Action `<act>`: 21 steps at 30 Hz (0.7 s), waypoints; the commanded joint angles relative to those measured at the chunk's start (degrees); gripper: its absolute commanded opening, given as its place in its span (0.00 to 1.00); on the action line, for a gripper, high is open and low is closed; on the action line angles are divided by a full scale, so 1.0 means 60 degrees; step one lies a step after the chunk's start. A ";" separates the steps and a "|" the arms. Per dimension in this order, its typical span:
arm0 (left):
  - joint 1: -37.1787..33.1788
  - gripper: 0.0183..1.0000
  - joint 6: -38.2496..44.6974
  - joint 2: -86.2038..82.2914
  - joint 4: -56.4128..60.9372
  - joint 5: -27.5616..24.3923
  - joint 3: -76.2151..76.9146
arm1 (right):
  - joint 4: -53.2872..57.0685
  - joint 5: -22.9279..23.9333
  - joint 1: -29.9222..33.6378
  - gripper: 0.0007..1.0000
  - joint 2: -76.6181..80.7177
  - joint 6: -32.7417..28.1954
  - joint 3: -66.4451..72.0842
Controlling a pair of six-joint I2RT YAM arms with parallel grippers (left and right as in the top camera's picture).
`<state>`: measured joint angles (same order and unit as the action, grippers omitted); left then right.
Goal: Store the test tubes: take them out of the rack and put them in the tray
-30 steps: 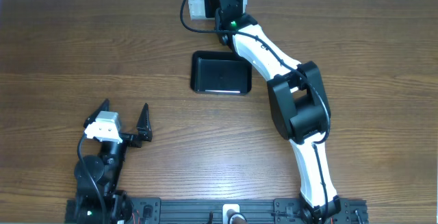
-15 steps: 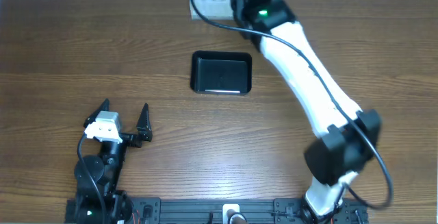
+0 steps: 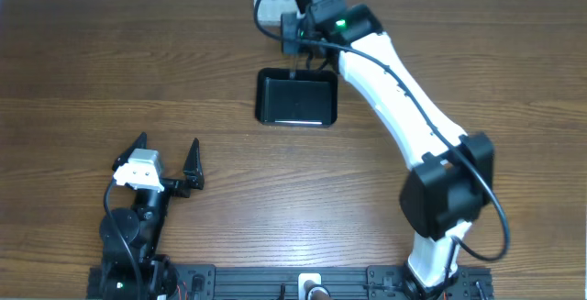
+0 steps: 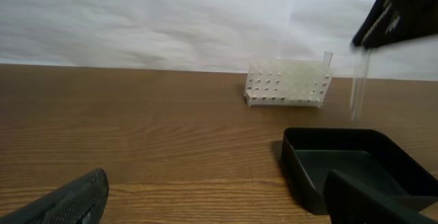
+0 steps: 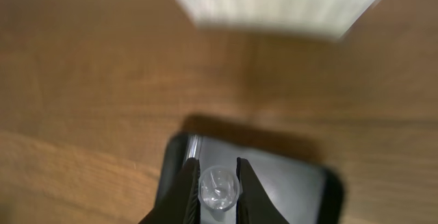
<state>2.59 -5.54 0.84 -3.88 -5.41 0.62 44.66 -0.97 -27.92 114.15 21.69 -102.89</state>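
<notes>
— Tray (image 3: 295,107) sits near the rack (image 3: 271,2); where's the test tube (image 5: 217,188)?
— Hanging upright above the tray, pinched near its mouth by the right gripper (image 5: 217,177). Looks light, slick, likely brittle: a gentle hold near the top suits it.

We see gripper (image 5: 217,177) pinching clear tube (image 5: 217,188), mouth toward camera, over black tray (image 5: 287,183) near its corner. White rack (image 5: 280,1) beyond tray, apart, on table (image 5: 75,80).

test tube ×2 (image 4: 356,87) (image 4: 328,57) | rack ×1 (image 4: 287,83) | tray ×1 (image 3: 296,98) | pincer ×2 (image 3: 167,140) (image 5: 216,164) | worktop ×1 (image 3: 110,52)
</notes>
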 commanded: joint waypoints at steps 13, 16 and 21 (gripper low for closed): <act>-0.0033 1.00 0.0106 -0.0076 -0.0011 -0.0095 -0.0044 | -0.0055 -0.0900 -0.0342 0.08 0.1803 0.0743 0.0237; -0.0033 1.00 0.0106 -0.0076 -0.0011 -0.0095 -0.0044 | -0.0055 -0.0903 -0.0353 0.11 0.1916 0.0743 0.0240; -0.0033 1.00 0.0106 -0.0076 -0.0011 -0.0095 -0.0044 | -0.0011 -0.0903 -0.0361 0.11 0.2091 0.0739 0.0240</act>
<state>2.59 -5.54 0.84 -3.88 -5.41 0.62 44.58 -6.13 -29.47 125.12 25.74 -101.75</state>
